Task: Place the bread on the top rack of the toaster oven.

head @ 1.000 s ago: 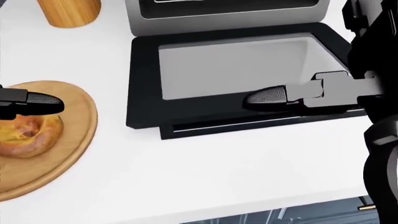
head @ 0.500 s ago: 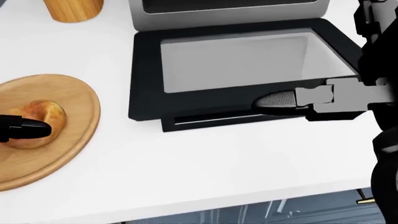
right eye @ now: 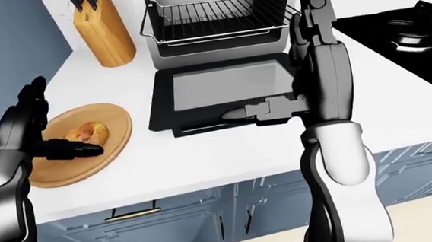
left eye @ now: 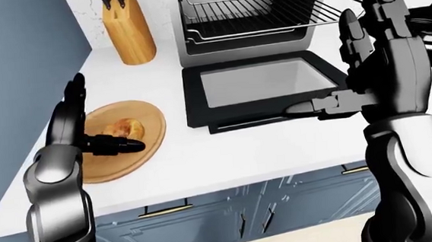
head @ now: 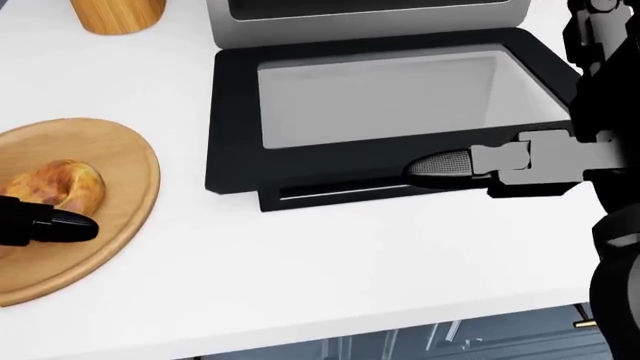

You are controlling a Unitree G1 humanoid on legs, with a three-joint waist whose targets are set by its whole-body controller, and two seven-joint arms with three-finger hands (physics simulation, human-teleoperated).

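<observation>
Compared with half a second ago, the head view is almost the same, so the camera has hardly moved. The dark thumb of the left hand (left eye: pixel 87 127) has slid lower and a little to the right: before it lay across the bread, now its tip rests just below the bread (head: pixel 55 187), at about 6 o'clock of it, and more of the bread shows. The right hand (left eye: pixel 364 53) has barely shifted; its thumb is a little lower in the head view.

There is one bread, a golden roll. It lies on the one round wooden board (head: pixel 120 187), near the board's middle in the head view, at about 9 o'clock from the open door. It is not in the oven.

There is one toaster oven (left eye: pixel 250 15), with its door (head: pixel 380 112) folded down flat on the white desk (head: pixel 330 262). Inside, one wire rack (right eye: pixel 212 12) can be seen. One knife block (left eye: pixel 130 30) stands at about 10 o'clock from the oven door.

Both hands are released. The left hand stands upright with fingers spread beside the bread, grasping nothing. The right hand is raised, fingers pointing to 12 o'clock, its thumb stretched over the near edge of the door.
</observation>
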